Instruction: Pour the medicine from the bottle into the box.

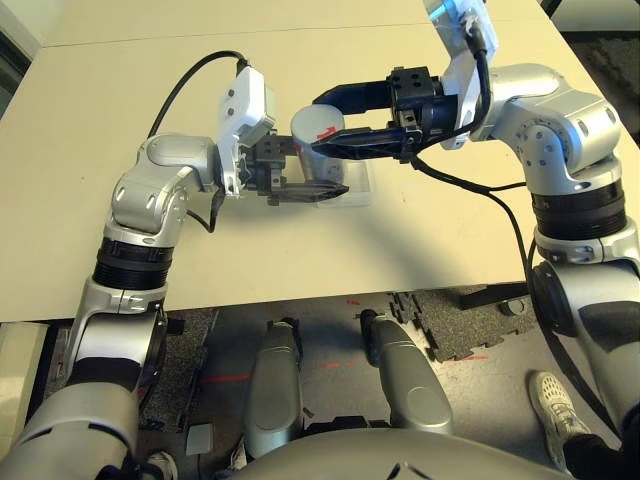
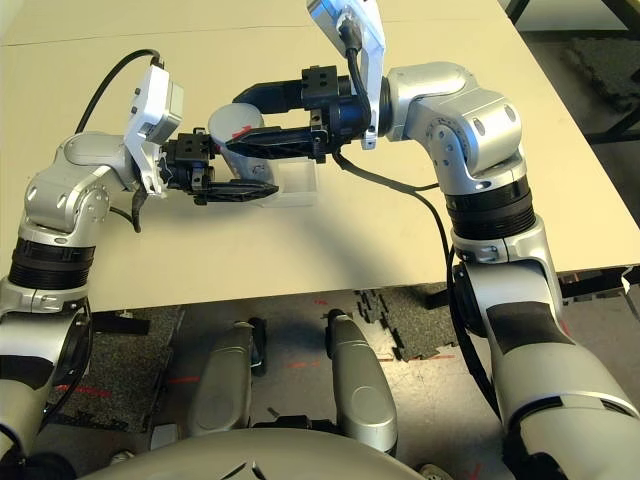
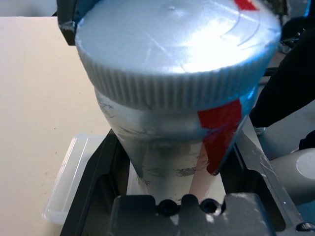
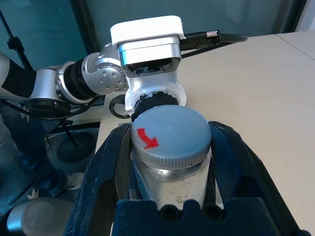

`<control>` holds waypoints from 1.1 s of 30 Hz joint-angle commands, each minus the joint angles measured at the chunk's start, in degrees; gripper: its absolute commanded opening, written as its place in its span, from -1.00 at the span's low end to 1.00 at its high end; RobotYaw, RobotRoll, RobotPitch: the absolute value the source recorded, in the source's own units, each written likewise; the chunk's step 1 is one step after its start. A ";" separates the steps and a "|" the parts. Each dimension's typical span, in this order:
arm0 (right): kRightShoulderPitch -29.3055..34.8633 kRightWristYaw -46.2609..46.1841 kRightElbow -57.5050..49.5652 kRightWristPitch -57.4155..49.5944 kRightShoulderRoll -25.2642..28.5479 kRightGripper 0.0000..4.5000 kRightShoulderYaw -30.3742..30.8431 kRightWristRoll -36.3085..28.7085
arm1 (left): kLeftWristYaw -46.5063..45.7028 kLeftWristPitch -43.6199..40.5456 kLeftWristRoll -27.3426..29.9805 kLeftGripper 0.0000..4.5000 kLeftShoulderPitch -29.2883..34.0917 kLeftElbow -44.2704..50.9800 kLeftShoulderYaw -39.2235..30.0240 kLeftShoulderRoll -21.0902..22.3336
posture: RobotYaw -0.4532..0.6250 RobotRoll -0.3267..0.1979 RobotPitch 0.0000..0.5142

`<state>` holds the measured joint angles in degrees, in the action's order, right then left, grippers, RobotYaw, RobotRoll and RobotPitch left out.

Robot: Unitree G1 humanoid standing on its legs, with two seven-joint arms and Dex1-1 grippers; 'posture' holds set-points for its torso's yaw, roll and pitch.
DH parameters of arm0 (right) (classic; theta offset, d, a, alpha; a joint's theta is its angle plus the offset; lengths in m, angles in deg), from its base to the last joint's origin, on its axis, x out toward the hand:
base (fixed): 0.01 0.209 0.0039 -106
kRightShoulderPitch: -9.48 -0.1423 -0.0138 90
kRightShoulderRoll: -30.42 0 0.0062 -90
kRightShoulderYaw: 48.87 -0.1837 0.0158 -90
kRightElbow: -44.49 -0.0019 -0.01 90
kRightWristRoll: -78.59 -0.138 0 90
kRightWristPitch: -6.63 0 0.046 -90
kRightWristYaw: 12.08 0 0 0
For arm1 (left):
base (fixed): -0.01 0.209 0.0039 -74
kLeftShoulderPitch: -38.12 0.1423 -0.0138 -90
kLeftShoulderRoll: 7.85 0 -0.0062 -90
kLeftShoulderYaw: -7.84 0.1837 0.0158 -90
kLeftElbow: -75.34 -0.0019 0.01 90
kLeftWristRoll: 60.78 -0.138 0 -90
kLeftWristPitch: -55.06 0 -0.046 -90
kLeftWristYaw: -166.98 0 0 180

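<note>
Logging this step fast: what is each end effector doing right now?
Left end effector: shut on the bottle, low on its body.
Right end effector: shut on the grey cap.

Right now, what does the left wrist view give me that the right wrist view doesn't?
Left wrist alone: the box, lying on the table below the bottle, and the red tape strip.

Right wrist alone: the red arrow on the cap, with the right gripper fingers closed on either side of the cap.

Both: the bottle, grey cap on, held up by the left gripper.
</note>
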<state>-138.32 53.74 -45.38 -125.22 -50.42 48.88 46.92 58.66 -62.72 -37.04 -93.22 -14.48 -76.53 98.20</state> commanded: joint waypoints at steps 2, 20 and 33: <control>-0.66 -3.60 -5.27 -8.96 0.00 0.59 -5.79 -8.24 | -0.07 0.88 0.51 0.23 0.26 2.24 1.03 -0.25 | -0.05 0.25 -0.14; 1.71 -23.89 -16.40 -10.33 2.03 1.00 1.55 -3.24 | 1.12 8.68 -3.82 0.23 -2.76 -9.64 1.55 0.64 | -0.13 0.25 -0.16; 1.34 -23.22 -11.31 -5.25 -2.44 1.00 4.38 3.02 | 1.29 10.65 -4.27 0.23 -3.15 -11.03 1.82 -0.23 | -0.11 0.25 -0.16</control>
<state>-136.58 30.54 -57.05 -131.26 -52.73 53.04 49.14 59.71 -52.35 -40.97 -96.32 -26.64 -75.26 98.06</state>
